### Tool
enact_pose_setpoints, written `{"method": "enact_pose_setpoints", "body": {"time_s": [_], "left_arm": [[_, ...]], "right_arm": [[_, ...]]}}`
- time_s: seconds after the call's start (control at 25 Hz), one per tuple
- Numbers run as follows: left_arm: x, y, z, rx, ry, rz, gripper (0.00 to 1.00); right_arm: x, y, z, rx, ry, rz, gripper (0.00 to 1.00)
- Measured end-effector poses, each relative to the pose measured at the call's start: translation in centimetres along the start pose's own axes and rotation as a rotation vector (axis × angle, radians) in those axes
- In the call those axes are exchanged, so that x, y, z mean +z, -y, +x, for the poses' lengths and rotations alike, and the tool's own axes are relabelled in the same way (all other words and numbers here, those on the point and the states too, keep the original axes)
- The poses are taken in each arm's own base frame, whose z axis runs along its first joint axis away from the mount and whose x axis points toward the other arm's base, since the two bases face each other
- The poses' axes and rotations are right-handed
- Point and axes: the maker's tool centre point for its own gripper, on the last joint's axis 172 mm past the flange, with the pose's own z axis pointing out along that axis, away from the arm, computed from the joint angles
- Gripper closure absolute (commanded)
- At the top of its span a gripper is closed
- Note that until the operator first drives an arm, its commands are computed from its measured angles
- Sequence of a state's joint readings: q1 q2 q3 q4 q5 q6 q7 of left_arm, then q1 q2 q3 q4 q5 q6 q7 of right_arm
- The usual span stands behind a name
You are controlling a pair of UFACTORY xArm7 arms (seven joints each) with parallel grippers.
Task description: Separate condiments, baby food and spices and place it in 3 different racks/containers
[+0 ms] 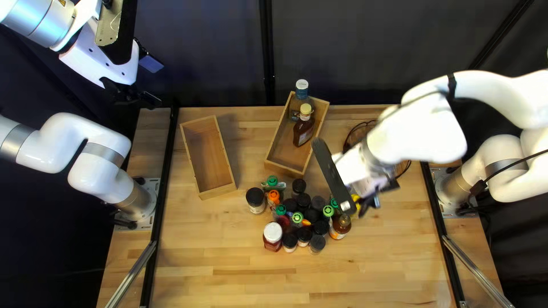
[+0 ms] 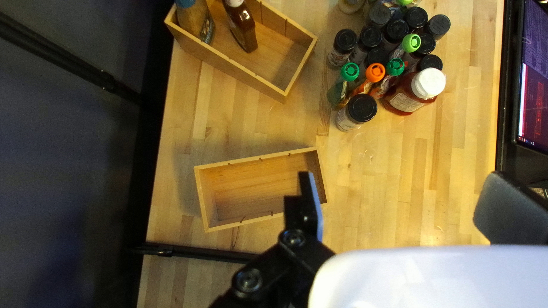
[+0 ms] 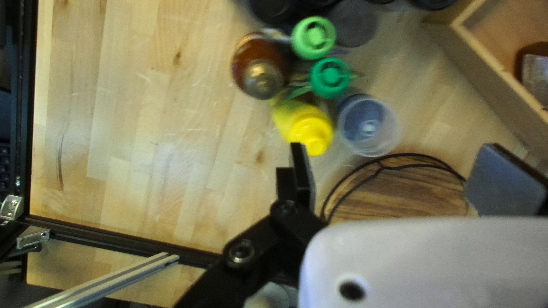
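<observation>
Hanging above the table with its jaws wide apart, the right gripper (image 1: pixel 373 201) reaches toward the yellow squeeze bottle (image 3: pixel 308 134). The bottle stands upright, long axis vertical, nozzle pointing up, just ahead of one finger (image 3: pixel 302 179) in the right wrist view; I cannot tell whether they touch. Just beside the yellow squeeze bottle, a clear round container (image 3: pixel 371 128) lies ahead of the gap between the jaws. On the bottle's other side is an amber bottle (image 3: pixel 260 71), upright, cap up. Beyond it, farther from the claw, are a dark green cap (image 3: pixel 331 78) and then a light green cap (image 3: pixel 313 37). Near it on the claw's side lies a round wooden board (image 3: pixel 399 191) with a black wire (image 3: pixel 419 155) curving around its edge.

In the top left view, the black-lidded spice jars (image 1: pixel 302 199) crowd to the left of the yellow squeeze bottle, with a white-lidded red jar (image 1: pixel 273 235) farther left. Up and left of it, a wooden box (image 1: pixel 288 153) slants lengthwise, holding a blue-capped bottle (image 1: pixel 301 94) and a brown sauce bottle (image 1: pixel 303 132). Well apart to its left are a second wooden box (image 1: pixel 211 159), also slanted, and the raised left gripper (image 1: pixel 153 82), its jaws spread.
</observation>
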State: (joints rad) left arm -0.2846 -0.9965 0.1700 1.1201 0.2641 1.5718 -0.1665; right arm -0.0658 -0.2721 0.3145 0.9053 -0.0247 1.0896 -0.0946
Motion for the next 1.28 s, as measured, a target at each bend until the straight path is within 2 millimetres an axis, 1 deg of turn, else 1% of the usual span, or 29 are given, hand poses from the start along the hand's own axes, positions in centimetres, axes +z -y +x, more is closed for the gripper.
{"method": "enact_pose_setpoints", "body": {"time_s": [0.16,0.4,0.52,0.64,0.76,0.88,1.12,1.28], "left_arm": [[0.0,0.0,0.0,0.0,0.0,0.0,0.0],[0.0,0.0,0.0,0.0,0.0,0.0,0.0],[0.0,0.0,0.0,0.0,0.0,0.0,0.0],[0.0,0.0,0.0,0.0,0.0,0.0,0.0],[0.0,0.0,0.0,0.0,0.0,0.0,0.0],[0.0,0.0,0.0,0.0,0.0,0.0,0.0],[0.0,0.0,0.0,0.0,0.0,0.0,0.0],[0.0,0.0,0.0,0.0,0.0,0.0,0.0]], "right_arm": [[1.4,1.6,-0.1,0.007,0.008,-0.07,0.0],[4.5,3.0,0.2,0.011,0.018,-0.215,0.0],[5.6,3.7,0.6,-0.002,0.001,-0.245,0.0],[6.2,4.1,0.8,-0.012,-0.018,-0.25,0.0],[6.6,4.3,1.0,-0.009,-0.033,-0.247,0.0],[6.8,4.3,1.2,0.037,-0.037,-0.223,0.0],[6.8,4.0,1.9,0.255,-0.031,-0.087,0.0],[7.1,4.1,2.3,0.358,-0.024,-0.017,0.0]]}}
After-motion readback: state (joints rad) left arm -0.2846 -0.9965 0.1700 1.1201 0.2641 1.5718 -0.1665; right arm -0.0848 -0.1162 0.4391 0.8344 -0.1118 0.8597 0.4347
